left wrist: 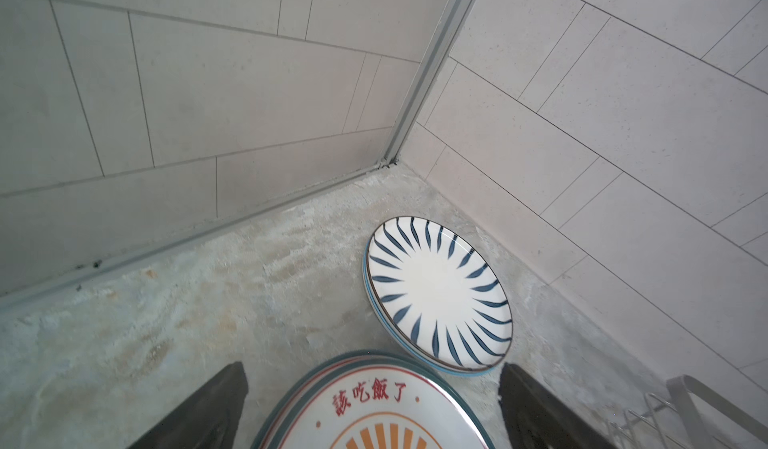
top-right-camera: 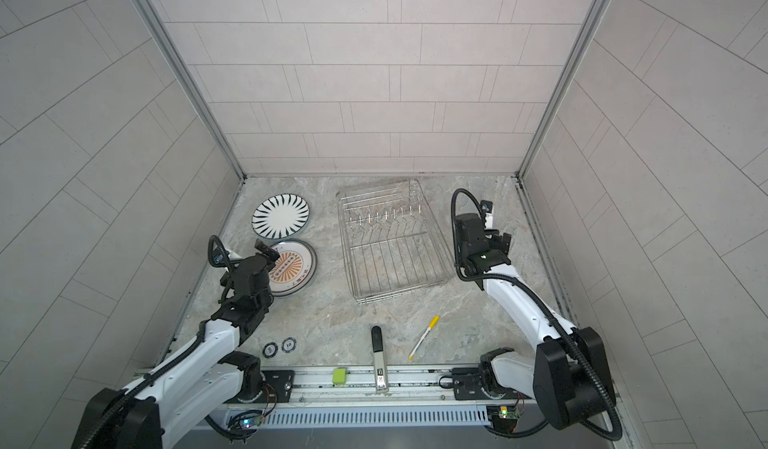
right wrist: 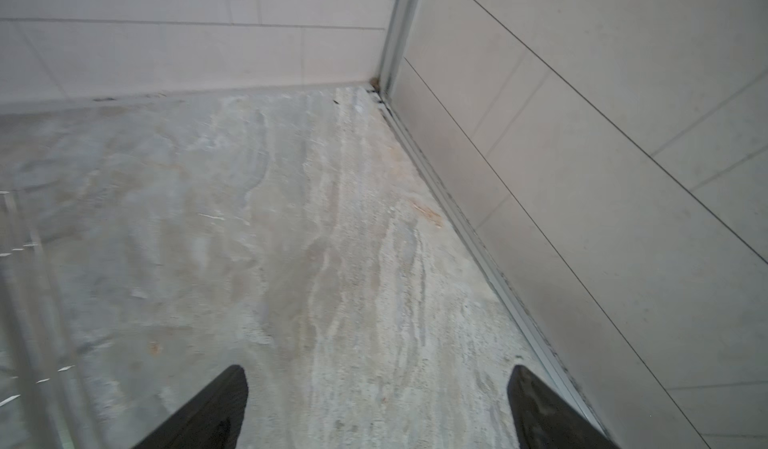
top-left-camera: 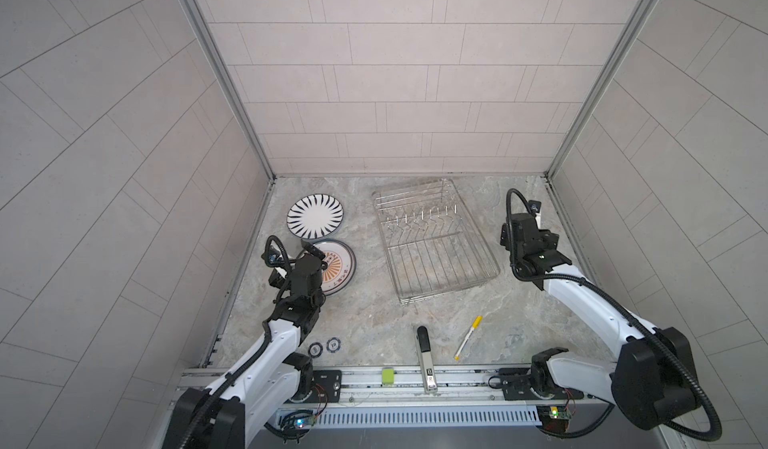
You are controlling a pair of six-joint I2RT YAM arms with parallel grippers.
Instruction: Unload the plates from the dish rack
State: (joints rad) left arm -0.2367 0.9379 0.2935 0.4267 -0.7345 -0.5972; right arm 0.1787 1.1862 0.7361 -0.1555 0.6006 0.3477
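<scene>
The marbled desk (top-left-camera: 365, 314) carries the wire dish rack (top-left-camera: 434, 241) near its middle, set askew. The plates lie flat on the desk left of the rack in two stacks just beside each other: a striped stack (top-left-camera: 314, 221) farther back and a sunburst stack (top-left-camera: 338, 266) nearer the front. The left gripper (left wrist: 372, 369) hovers over the sunburst stack, jaws wide apart, holding nothing. The right gripper (right wrist: 378, 370), jaws likewise apart, hangs over the desk right of the rack. A marker (top-left-camera: 468, 337) and two chips (top-left-camera: 316, 349) lie near the front.
</scene>
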